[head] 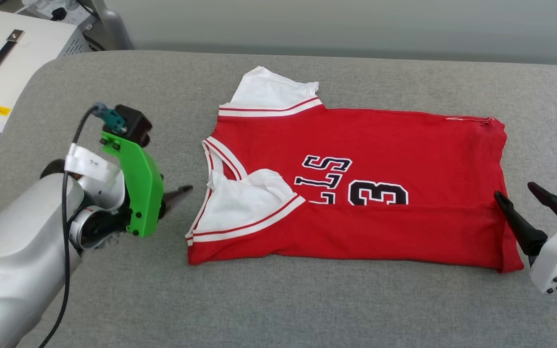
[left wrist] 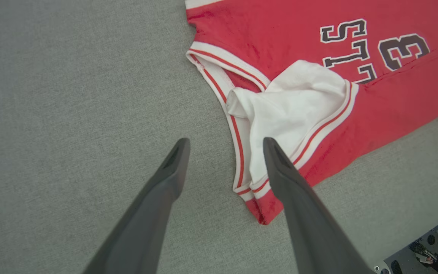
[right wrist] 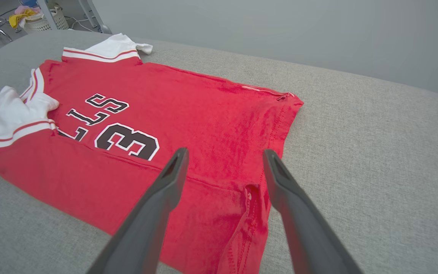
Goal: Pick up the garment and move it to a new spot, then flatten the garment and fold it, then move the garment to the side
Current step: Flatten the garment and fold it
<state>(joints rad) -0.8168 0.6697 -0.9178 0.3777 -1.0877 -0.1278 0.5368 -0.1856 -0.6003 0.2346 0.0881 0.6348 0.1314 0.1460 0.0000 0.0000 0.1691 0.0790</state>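
Both jaws wide at ends of garment [head: 380, 145] ("LLS", "3" legible)

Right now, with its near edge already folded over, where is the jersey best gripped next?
Probably the near edge of the jersey: left gripper on the white near sleeve, right gripper on the near hem corner, from above. That side lies folded over.

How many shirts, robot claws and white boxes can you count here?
Red jersey T-shirt: 1
Robot claws: 2, the left claw and the right claw, both open
White box with a black handle: 1
Total: 4
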